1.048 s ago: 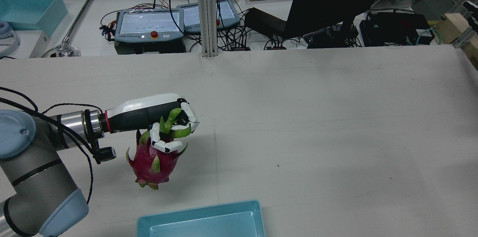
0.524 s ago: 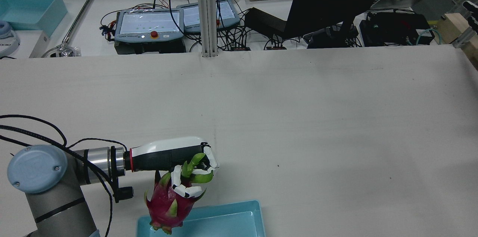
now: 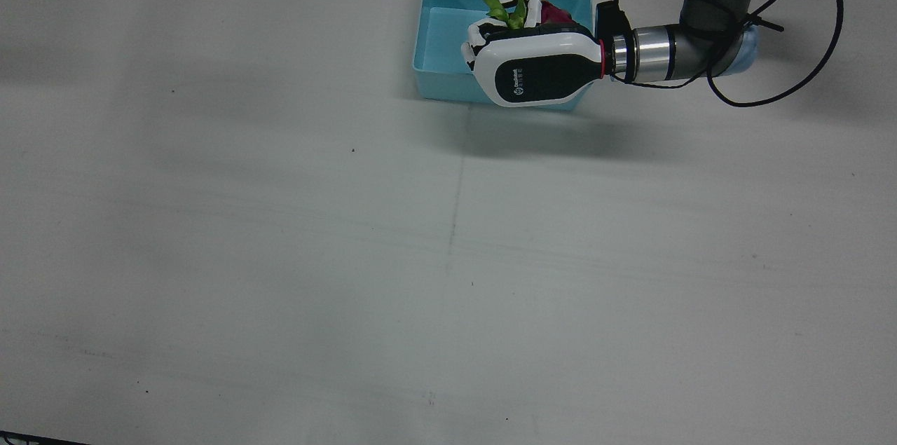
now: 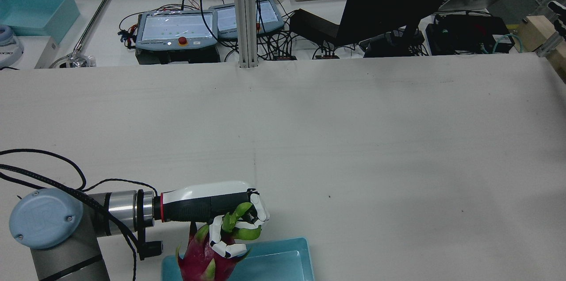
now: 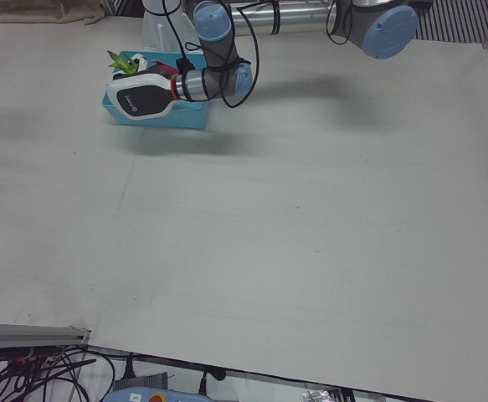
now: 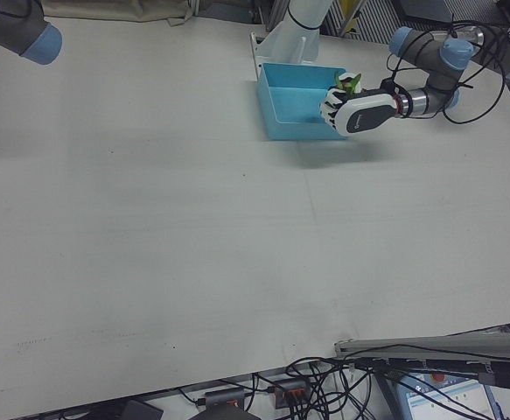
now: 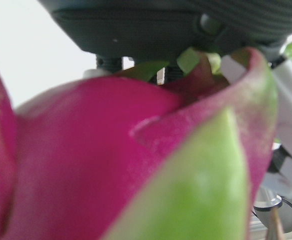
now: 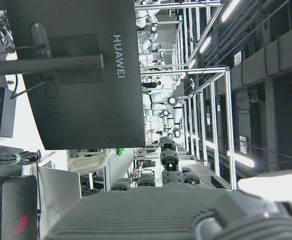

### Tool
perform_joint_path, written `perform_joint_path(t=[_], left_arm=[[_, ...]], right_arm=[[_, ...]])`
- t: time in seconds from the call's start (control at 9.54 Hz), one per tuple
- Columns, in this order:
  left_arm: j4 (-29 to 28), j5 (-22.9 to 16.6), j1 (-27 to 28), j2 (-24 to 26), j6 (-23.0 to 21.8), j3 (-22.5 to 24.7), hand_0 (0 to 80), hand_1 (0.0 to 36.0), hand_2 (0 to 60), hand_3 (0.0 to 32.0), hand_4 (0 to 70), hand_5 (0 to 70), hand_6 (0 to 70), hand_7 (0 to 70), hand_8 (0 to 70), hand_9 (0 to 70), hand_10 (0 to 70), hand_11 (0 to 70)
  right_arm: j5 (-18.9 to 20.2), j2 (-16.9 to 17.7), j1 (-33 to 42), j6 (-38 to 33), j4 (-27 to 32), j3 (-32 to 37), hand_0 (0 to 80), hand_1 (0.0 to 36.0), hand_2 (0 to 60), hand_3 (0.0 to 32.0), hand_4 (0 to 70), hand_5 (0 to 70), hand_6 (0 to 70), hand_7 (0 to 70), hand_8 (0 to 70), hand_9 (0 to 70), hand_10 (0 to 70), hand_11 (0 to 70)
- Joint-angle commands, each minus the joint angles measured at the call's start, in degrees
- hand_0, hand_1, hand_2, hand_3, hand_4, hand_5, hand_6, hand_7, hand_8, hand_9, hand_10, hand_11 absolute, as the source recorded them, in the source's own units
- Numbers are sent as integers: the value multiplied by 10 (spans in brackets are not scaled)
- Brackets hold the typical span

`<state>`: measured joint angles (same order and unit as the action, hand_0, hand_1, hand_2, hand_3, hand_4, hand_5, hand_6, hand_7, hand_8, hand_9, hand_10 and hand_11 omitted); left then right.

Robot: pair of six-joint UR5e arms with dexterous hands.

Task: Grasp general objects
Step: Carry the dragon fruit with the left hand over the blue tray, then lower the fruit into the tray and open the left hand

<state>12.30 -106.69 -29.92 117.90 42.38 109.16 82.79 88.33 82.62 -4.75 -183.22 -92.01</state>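
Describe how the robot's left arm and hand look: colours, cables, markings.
The left hand has a white shell with a black panel bearing a small white logo, and white fingers. A red ring and silver cuff join it to the grey arm with light-blue caps. Black cables loop alongside.

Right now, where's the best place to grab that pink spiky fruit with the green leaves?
Probably the top end. The left hand already grips the pink dragon fruit there, fingers curled under its green leafy tips, so the heavy round body sticks out sideways over the blue plastic bin. The leaf flaps likely stop it slipping.
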Motion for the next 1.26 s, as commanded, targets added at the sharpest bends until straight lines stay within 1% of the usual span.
perform_joint_path(t=[0.0, 0.1, 0.21, 0.31, 0.42, 0.52, 0.63, 0.73, 0.94, 1.05, 1.15], left_arm=[[-16, 0, 2, -6, -6, 26, 504, 56, 281, 0, 700, 700, 700, 700, 700, 700, 700, 700], [-16, -1, 1, -6, -7, 39, 521, 146, 223, 0, 419, 588, 568, 700, 380, 551, 386, 554], [-17, -1, 0, -10, -11, 46, 532, 185, 145, 0, 242, 356, 255, 557, 138, 253, 110, 176], [-28, -1, 0, -17, -12, 45, 537, 205, 103, 0, 152, 259, 105, 314, 15, 62, 7, 20], [-40, -1, -1, -27, -12, 45, 536, 214, 77, 0, 67, 202, 16, 141, 0, 14, 0, 0], [-53, -1, -2, -39, -14, 45, 527, 214, 41, 0, 0, 125, 0, 27, 0, 0, 0, 0], [-55, -1, -2, -43, -14, 45, 518, 203, 20, 0, 0, 97, 0, 14, 0, 0, 0, 0], [-59, -1, -4, -48, -14, 45, 514, 195, 2, 0, 0, 83, 0, 20, 0, 0, 0, 0], [-61, -1, -11, -48, -14, 44, 507, 181, 0, 0, 0, 67, 0, 30, 0, 0, 0, 0], [-61, -1, -44, -48, -15, 32, 503, 176, 0, 0, 0, 63, 0, 31, 0, 0, 0, 0], [-64, -1, -83, -48, -15, 10, 507, 178, 0, 0, 0, 69, 0, 39, 0, 0, 0, 0]], right_arm=[[0, 0, 0, 0, 0, 0, 0, 0, 0, 0, 0, 0, 0, 0, 0, 0, 0, 0], [0, 0, 0, 0, 0, 0, 0, 0, 0, 0, 0, 0, 0, 0, 0, 0, 0, 0], [0, 0, 0, 0, 0, 1, 0, 0, 0, 0, 0, 0, 0, 0, 0, 0, 0, 0], [0, 0, 0, 0, 0, 0, 0, 0, 0, 0, 0, 0, 0, 0, 0, 0, 0, 0], [0, 0, 0, 0, 0, 1, 0, 0, 0, 0, 0, 0, 0, 0, 0, 0, 0, 0], [0, 0, 0, 0, 0, 0, 0, 0, 0, 0, 0, 0, 0, 0, 0, 0, 0, 0], [0, 0, 0, 0, 0, 0, 0, 0, 0, 0, 0, 0, 0, 0, 0, 0, 0, 0], [0, 0, 0, 0, 0, 0, 0, 0, 0, 0, 0, 0, 0, 0, 0, 0, 0, 0], [0, 0, 0, 0, 0, 0, 0, 0, 0, 0, 0, 0, 0, 0, 0, 0, 0, 0], [0, 0, 0, 0, 0, 0, 0, 0, 0, 0, 0, 0, 0, 0, 0, 0, 0, 0], [0, 0, 0, 0, 0, 0, 0, 0, 0, 0, 0, 0, 0, 0, 0, 0, 0, 0]])
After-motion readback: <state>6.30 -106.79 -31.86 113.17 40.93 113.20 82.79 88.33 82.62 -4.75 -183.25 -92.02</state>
